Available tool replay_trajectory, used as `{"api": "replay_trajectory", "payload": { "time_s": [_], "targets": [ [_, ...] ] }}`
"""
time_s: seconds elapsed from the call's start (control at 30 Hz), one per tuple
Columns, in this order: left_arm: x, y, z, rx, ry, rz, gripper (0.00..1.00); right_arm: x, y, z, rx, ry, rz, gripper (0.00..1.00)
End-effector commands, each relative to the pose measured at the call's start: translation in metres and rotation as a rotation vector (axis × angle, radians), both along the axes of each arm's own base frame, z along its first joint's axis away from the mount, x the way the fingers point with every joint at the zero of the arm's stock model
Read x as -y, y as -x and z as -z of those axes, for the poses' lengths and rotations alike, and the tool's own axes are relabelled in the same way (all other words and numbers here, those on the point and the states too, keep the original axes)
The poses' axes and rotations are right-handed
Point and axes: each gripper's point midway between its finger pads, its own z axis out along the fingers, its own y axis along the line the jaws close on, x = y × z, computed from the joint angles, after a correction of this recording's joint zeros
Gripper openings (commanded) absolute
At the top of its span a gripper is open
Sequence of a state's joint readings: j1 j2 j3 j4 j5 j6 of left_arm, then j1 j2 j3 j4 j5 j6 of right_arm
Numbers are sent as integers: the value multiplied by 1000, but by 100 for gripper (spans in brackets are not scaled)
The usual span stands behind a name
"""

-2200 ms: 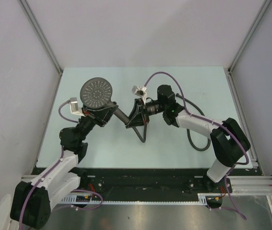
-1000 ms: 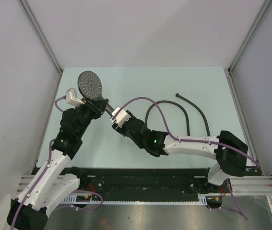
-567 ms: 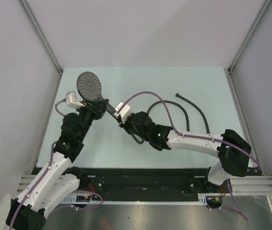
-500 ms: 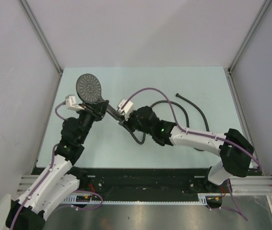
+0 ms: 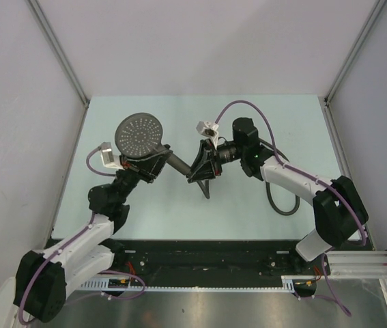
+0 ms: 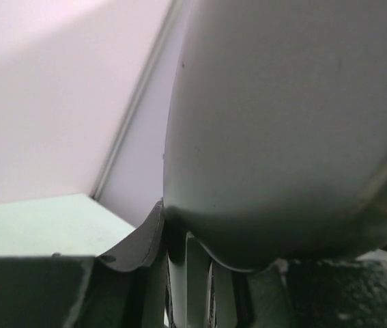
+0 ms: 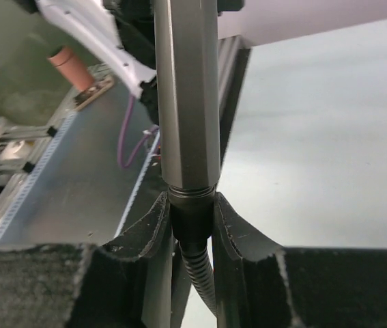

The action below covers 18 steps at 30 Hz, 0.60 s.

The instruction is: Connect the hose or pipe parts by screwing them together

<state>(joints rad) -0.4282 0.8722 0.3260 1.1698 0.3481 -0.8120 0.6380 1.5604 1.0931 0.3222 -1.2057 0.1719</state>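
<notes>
Your left claw (image 5: 145, 166) is closed tight on the dark grey shower head with the round dotted face (image 5: 139, 134). Your right claw (image 7: 192, 208) squeezes the end of the thin dark grey bendy hose (image 7: 198, 277), touching the handle (image 7: 185, 102).

The shower head (image 5: 138, 135), its handle and the 2 grippers clamped along it, the left gripper (image 5: 153, 162) and the right gripper (image 5: 196, 172), make 1 raised bar across the middle of the table (image 5: 159, 215), barring a straight pass from near to far. The hose (image 5: 205, 190) drops from the right gripper to the surface, and a loop of it lies beside the right arm (image 5: 289, 179). A purple cable (image 5: 237, 104) arches over that wrist. Free room lies in the far strip, the far right corner and the near-centre patch between the 2 arms. There may be a gap under the handle, but the views do not settle it.
</notes>
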Motion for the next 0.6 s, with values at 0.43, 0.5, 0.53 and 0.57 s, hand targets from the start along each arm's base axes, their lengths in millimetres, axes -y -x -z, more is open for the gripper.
{"api": "replay_trajectory", "payload": {
  "time_s": [0.43, 0.5, 0.53, 0.57],
  "targets": [
    [19, -5, 17, 24, -108, 110, 0, 17, -27, -46, -2, -97, 52, 37],
    [12, -7, 14, 24, -112, 52, 1, 17, -38, -26, 35, -37, 137, 48],
    [8, -19, 24, -44, -119, 0, 0, 19, -41, -21, 45, -18, 163, 53],
    [0, -19, 17, -43, -108, -45, 0, 22, -50, -12, 36, 20, 219, 58]
  ]
}}
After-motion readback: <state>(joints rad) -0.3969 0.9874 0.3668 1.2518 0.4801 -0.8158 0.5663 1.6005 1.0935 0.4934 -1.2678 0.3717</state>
